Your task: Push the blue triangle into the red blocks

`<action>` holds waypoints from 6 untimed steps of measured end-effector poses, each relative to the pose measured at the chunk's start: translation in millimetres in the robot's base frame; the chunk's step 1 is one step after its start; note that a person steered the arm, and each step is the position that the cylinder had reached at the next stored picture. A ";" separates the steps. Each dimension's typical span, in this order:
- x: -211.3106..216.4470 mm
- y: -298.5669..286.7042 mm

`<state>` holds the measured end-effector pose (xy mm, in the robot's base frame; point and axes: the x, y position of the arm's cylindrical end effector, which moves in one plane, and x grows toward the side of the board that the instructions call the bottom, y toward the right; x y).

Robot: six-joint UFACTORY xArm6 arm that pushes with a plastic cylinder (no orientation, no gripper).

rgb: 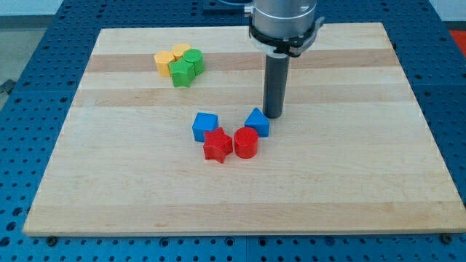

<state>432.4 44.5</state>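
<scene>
Tip: my tip (273,115) sits just upper-right of the blue triangle (256,121) (no fingers here, bare rod).
Push: steadily lower-left, into the red cylinder (246,143) and red star (217,145).

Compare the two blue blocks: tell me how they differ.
The blue triangle is wedge-shaped and sits at the view's right, right beside my tip; the other blue block looks boxier and sits at the view's left, away from my tip. The triangle adjoins the red cylinder; the other adjoins the red star. Both are blue.
</scene>
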 end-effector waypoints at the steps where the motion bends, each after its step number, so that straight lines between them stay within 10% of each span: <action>1: 2.0 -7.6; 6: 2.0 11.1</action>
<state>434.4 55.6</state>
